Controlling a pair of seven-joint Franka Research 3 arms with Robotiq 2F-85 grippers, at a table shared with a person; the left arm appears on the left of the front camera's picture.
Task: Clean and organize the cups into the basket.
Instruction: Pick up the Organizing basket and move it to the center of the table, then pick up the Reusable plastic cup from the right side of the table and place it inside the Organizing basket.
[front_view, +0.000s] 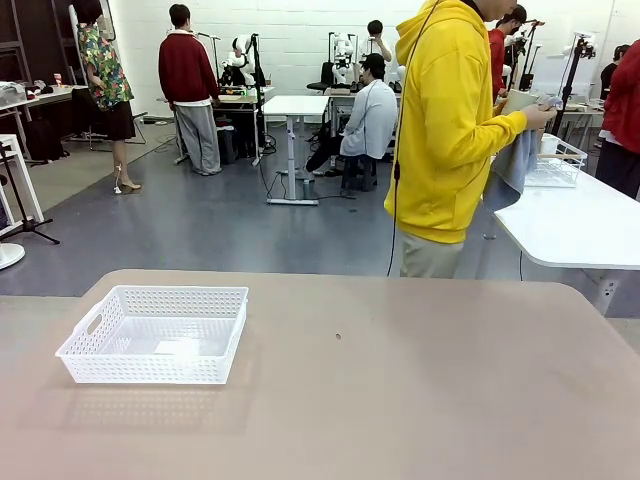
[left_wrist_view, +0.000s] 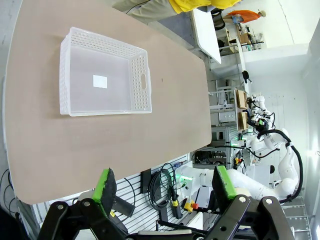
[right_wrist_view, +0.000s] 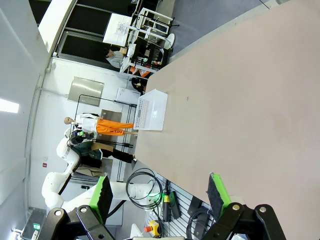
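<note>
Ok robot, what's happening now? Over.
Left gripper open, right gripper open. Basket empty on the table. Person at far side holding a cloth. Nothing blocking the basket.

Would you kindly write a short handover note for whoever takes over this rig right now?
The left end effector is open and empty above the table, with the basket ahead of it.
The right end effector is open and empty above the table.
The basket sits on the robot's left part of the table, with nothing in it.
The person at the far side faces a side table with a wire rack, wiping a pale item, probably a cup, with a cloth.
Done: no cup in the basket yet.
Left: get every cup into it.
</note>
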